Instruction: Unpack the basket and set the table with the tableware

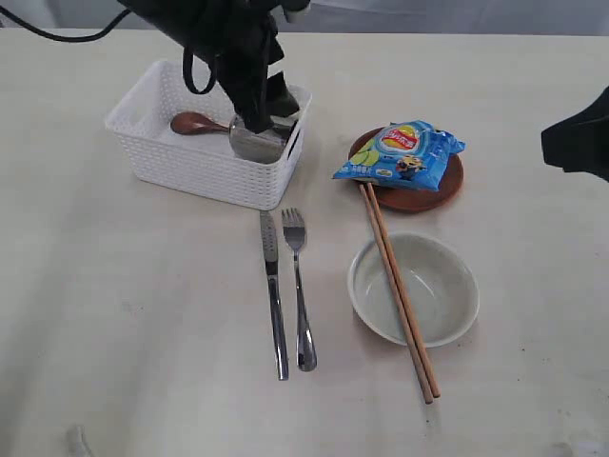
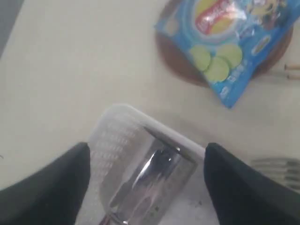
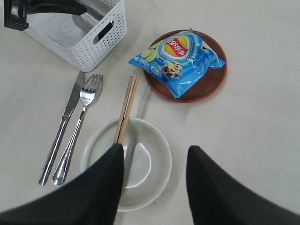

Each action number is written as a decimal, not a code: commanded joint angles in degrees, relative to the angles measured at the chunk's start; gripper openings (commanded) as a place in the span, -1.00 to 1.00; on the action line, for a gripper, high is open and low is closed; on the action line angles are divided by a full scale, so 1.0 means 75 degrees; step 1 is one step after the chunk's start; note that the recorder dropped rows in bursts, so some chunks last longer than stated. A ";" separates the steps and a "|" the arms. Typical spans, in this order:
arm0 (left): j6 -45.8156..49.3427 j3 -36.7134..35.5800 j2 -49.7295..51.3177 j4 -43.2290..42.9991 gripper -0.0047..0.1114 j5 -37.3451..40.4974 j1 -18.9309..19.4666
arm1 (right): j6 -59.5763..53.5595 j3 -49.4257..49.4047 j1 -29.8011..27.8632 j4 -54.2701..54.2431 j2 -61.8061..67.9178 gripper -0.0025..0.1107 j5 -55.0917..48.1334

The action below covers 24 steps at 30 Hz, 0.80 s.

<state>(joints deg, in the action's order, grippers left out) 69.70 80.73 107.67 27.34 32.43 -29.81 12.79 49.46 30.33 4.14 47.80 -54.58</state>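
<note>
Left hand (image 1: 257,119) is above the right end of the basket (image 1: 205,171), fingers (image 2: 70,183) spread wide, one on each side of the steel cup (image 1: 255,143). In the left wrist view a gap shows between each finger and the cup, so this hand is open and grips nothing. The cup appears to lie on its side against the basket's end wall. The wooden spoon (image 1: 195,122) also lies in the basket, beside the cup, bowl end toward the left. The basket sits on the worktop (image 1: 114,314), at the back left. In front of it the knife (image 1: 274,295) and fork (image 1: 300,295) lie side by side, knife on the left. The plate (image 1: 449,186) is to the right of the basket and carries the blue chip bag (image 1: 400,152). The bowl (image 1: 457,314) stands in front of the plate, with the chopsticks (image 1: 398,290) laid as a pair across its left side, far ends at the plate's edge. Right hand (image 3: 155,152) hangs high, well to the right of the bowl, fingers apart, empty.
</note>
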 commanded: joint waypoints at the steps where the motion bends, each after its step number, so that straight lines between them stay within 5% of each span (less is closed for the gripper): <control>1: 0.0459 -0.0039 0.0324 -0.0697 0.18 0.0464 -0.0008 | -0.0133 -0.0027 0.0009 0.0004 -0.0007 -0.23 -0.0039; 12: 0.1325 -0.0225 0.0662 -0.1985 0.18 0.0352 -0.0008 | -0.0218 -0.0027 0.0009 -0.0030 -0.0007 -0.23 0.0011; 24: 0.1670 -0.0225 0.1282 -0.2017 0.17 -0.0065 -0.0008 | -0.0332 -0.0027 0.0009 -0.0204 -0.0007 -0.23 0.0011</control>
<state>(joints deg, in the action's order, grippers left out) 82.14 79.46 116.25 12.03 31.38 -29.81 11.35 49.46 30.33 3.41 47.80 -54.58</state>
